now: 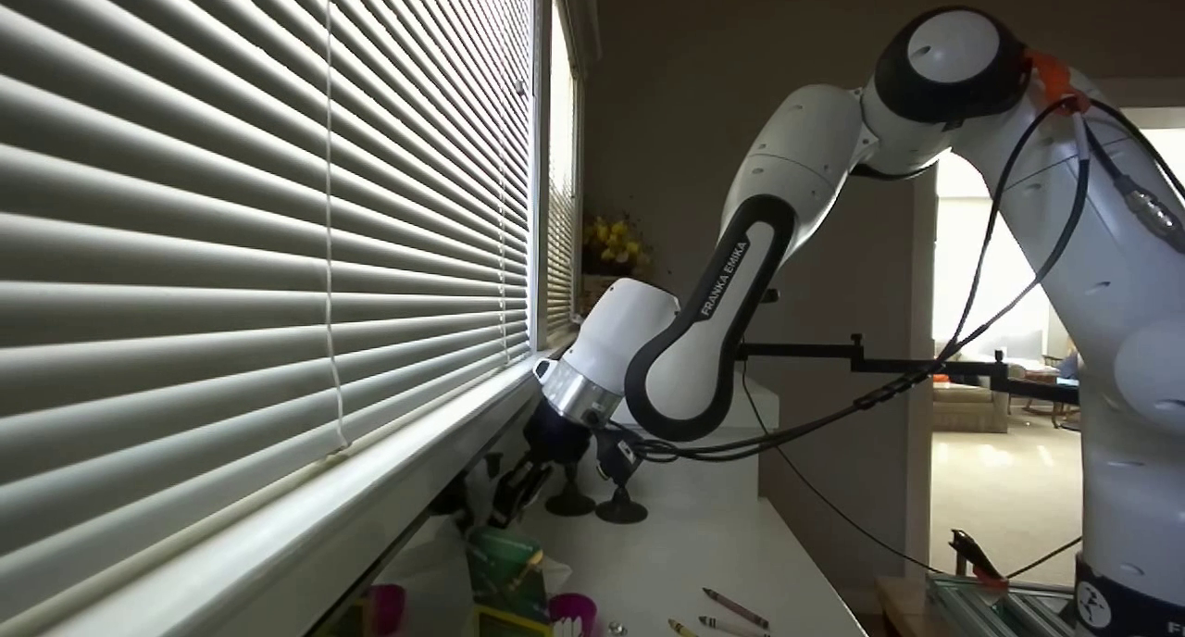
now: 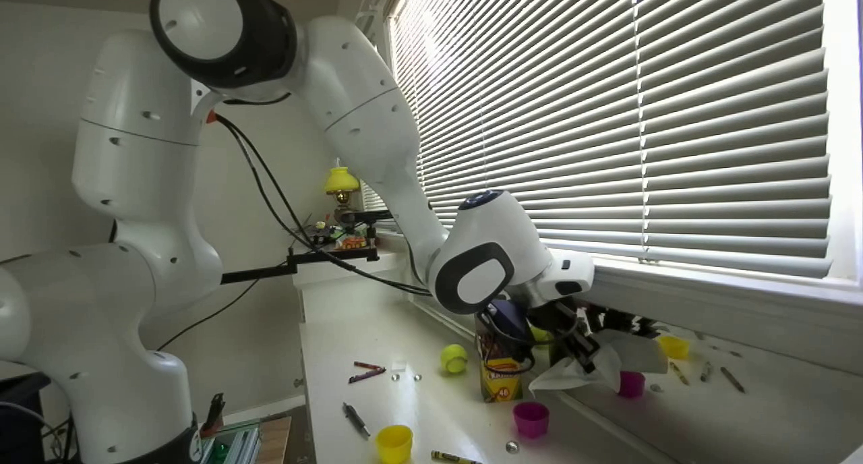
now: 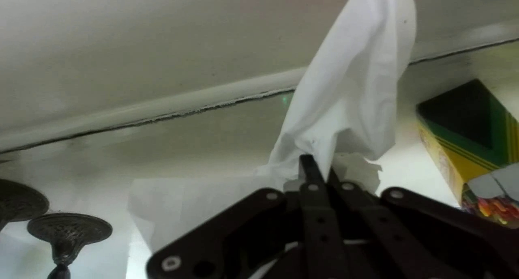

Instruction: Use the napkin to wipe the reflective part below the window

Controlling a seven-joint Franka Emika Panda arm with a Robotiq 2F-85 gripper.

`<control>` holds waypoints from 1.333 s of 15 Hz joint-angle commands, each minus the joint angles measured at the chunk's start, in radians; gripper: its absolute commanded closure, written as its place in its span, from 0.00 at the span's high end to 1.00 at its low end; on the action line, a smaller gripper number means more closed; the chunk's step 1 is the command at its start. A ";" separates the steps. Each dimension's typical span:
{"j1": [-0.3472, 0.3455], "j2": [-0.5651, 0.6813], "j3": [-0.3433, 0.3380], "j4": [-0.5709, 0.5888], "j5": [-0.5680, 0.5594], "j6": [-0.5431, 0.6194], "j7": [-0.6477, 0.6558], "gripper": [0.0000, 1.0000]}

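Observation:
The window with white slatted blinds [image 1: 231, 248] fills much of both exterior views [image 2: 607, 127]. Below its sill runs a long, glossy pale panel, the reflective part [image 2: 741, 417], which mirrors cups and crayons. In the wrist view the panel [image 3: 162, 48] lies across the top, above a dark seam. My gripper [image 3: 320, 167] is shut on the white, crumpled napkin [image 3: 352, 84], which extends from the fingertips towards the panel. In an exterior view the gripper [image 2: 586, 359] is low beside the panel, with the napkin [image 2: 570, 378] hanging there. I cannot tell whether the napkin touches the panel.
A crayon box [image 2: 502, 380] stands close to the gripper. A magenta cup [image 2: 531, 420], a yellow cup [image 2: 394, 444] and a tennis ball [image 2: 454, 359] are on the white counter [image 2: 337, 376]. Dark candle holders [image 1: 620, 509] stand near the gripper; crayons [image 1: 736, 609] lie loose.

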 commanded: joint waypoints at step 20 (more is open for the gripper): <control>-0.105 -0.080 0.025 0.040 0.002 -0.188 -0.206 0.00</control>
